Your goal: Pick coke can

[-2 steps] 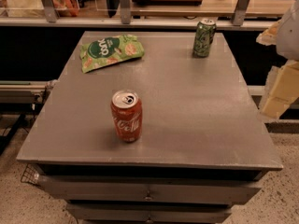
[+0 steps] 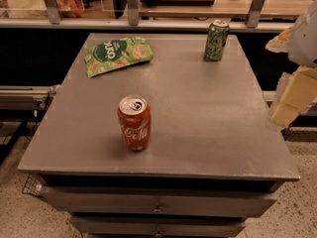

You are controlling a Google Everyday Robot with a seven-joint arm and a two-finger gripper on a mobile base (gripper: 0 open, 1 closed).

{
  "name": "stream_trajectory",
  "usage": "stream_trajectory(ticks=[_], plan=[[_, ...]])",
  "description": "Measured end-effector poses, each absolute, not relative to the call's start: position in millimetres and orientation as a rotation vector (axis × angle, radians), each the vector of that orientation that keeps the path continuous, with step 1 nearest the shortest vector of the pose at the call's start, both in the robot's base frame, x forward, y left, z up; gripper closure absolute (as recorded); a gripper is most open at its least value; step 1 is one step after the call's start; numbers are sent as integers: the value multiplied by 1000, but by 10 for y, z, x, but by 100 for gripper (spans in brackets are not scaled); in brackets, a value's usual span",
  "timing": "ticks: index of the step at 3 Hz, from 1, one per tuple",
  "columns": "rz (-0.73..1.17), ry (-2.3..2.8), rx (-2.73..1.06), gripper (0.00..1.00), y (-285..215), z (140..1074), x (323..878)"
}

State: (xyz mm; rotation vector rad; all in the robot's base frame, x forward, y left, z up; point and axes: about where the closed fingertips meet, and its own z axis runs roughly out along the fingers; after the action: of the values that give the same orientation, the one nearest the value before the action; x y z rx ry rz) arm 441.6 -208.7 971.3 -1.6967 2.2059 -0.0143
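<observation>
The coke can [image 2: 134, 123] is red with white script and a silver top. It stands upright on the grey table [image 2: 208, 113], left of centre and near the front edge. My gripper [image 2: 292, 100] is a cream and white shape at the right edge of the camera view, beyond the table's right side and well apart from the can. Nothing shows in its hold.
A green soda can [image 2: 216, 40] stands at the table's back right. A green snack bag [image 2: 118, 55] lies flat at the back left. A wooden shelf with metal posts [image 2: 148, 14] runs behind the table. Drawers [image 2: 158, 205] sit below the tabletop.
The gripper at the right edge has shifted slightly to the left. The cans and the bag have not moved.
</observation>
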Motion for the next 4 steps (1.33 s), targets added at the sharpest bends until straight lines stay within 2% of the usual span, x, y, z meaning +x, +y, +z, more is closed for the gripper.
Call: stream_trajectory(ticks=[1,3,4], plan=[[274,2135,-1573,0,-1765,9423,4495],[600,1871,-1336,0,-1047,9331,4558],[744,1690,-1219,0,-531,9406,4483]])
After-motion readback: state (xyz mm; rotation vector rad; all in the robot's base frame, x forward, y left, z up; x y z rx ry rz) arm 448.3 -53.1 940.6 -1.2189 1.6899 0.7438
